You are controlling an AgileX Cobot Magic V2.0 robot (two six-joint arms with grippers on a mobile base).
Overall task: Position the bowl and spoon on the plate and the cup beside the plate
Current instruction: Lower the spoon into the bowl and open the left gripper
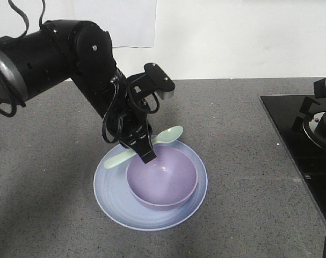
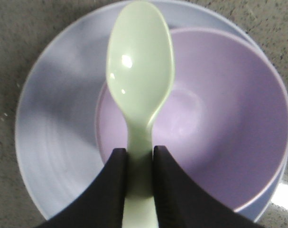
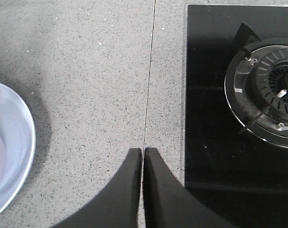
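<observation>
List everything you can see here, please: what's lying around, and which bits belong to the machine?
Plate: one, pale blue, on the counter.
Bowl: one, lavender, sitting on the plate.
Spoon: one, mint green, held above the bowl's rim.
Counter: one, speckled grey, under everything.
Stove: one, black glass with a round burner, at the counter's right end.
Arm: one in view, black, reaching over the plate.
Left gripper: black, closed on the spoon's handle.
Right gripper: black, closed, empty, above the counter beside the stove.
</observation>
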